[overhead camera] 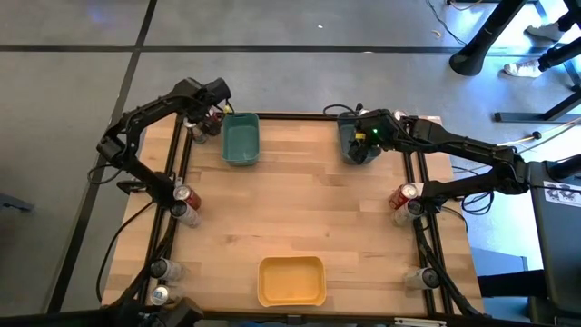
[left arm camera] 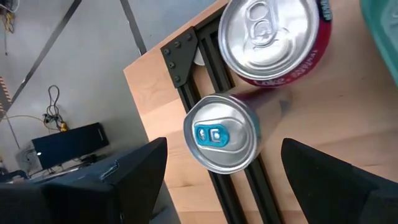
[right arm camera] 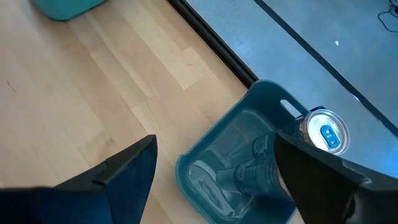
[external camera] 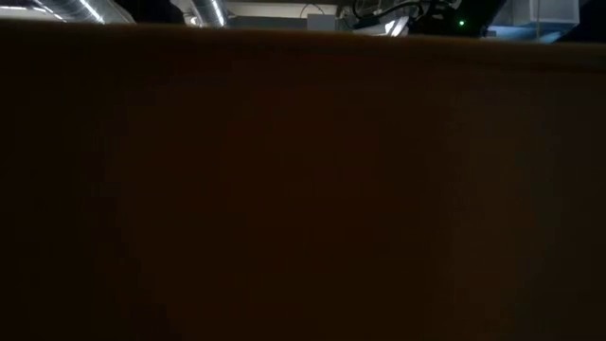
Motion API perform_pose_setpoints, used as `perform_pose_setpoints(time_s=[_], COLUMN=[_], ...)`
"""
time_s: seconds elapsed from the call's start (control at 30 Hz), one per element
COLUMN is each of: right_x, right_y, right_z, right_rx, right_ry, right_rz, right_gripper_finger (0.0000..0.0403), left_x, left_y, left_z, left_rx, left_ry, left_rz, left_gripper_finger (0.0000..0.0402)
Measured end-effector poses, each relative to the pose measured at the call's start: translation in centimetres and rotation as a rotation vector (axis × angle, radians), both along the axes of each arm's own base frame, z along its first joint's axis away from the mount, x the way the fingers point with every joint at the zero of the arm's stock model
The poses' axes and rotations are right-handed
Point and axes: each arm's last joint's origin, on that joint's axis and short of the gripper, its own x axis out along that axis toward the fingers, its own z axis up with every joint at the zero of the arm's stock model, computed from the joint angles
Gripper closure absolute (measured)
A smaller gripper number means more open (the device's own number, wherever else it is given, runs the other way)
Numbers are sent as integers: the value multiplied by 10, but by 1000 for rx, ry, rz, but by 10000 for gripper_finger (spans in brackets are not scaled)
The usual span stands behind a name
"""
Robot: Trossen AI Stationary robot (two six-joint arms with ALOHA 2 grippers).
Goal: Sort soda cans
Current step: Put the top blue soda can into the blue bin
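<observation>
On the desk (overhead camera: 309, 218), our left gripper (left arm camera: 224, 180) hangs wide open and empty over a blue-tabbed soda can (left arm camera: 222, 132) at the far-left corner beside the teal bin (overhead camera: 241, 141); we should centre before closing. Our right gripper (right arm camera: 214, 168), equally open and empty, hovers above the grey bin (right arm camera: 236, 162).

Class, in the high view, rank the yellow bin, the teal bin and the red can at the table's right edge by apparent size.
1. yellow bin
2. teal bin
3. red can
</observation>
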Motion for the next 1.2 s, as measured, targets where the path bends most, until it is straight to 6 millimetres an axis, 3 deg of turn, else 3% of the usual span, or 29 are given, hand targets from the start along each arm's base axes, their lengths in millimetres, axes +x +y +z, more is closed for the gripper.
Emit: perform_pose_setpoints(time_s=[1.2], right_x=[0], right_y=[0], right_z=[0], right_rx=[17], right_ry=[-9], right_rz=[7], right_gripper_finger=[81], left_x=[0], left_y=[-7], left_z=[-45], left_rx=[19], left_ry=[45], left_rz=[-44], left_gripper_finger=[107])
